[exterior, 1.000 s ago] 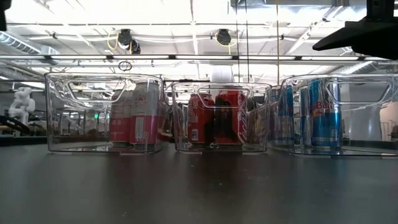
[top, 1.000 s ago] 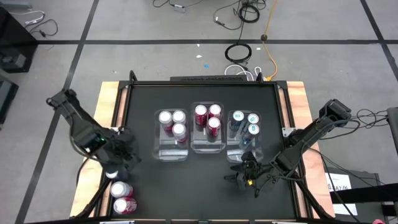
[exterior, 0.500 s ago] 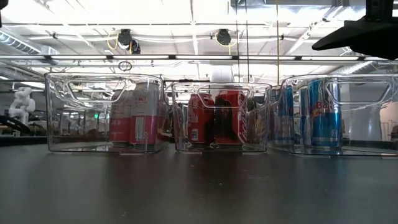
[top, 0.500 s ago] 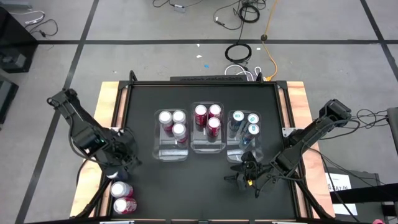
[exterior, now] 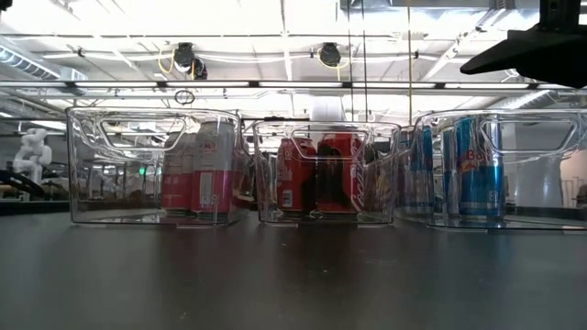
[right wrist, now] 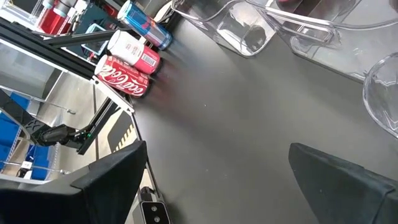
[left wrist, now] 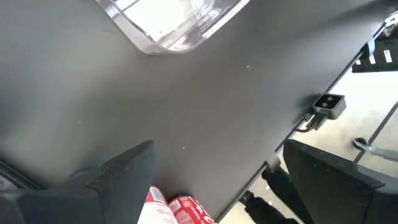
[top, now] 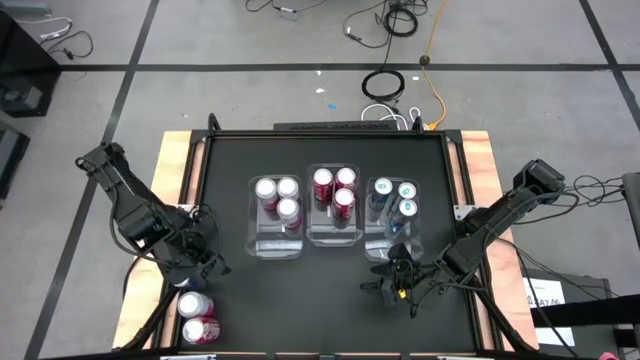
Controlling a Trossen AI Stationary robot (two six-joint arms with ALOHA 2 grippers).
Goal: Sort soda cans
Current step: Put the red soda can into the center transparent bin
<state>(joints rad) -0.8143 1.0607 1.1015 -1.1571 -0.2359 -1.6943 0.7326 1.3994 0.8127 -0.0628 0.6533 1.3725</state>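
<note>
Left of the middle bin (top: 333,232), the left gripper (top: 190,272) hovers with fingers spread wide, empty, over the counter (top: 330,300), just beside two loose soda cans (top: 197,318), one white, one red. The middle bin holds three red cans; its neighbours hold white-pink and blue ones. To the right, the right gripper (top: 385,283) has fingers spread, empty.

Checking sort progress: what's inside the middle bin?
The middle bin holds three red cans, upright, bunched at its far end. Its near end looks empty. Labels mostly can't be read through the clear walls.
</note>
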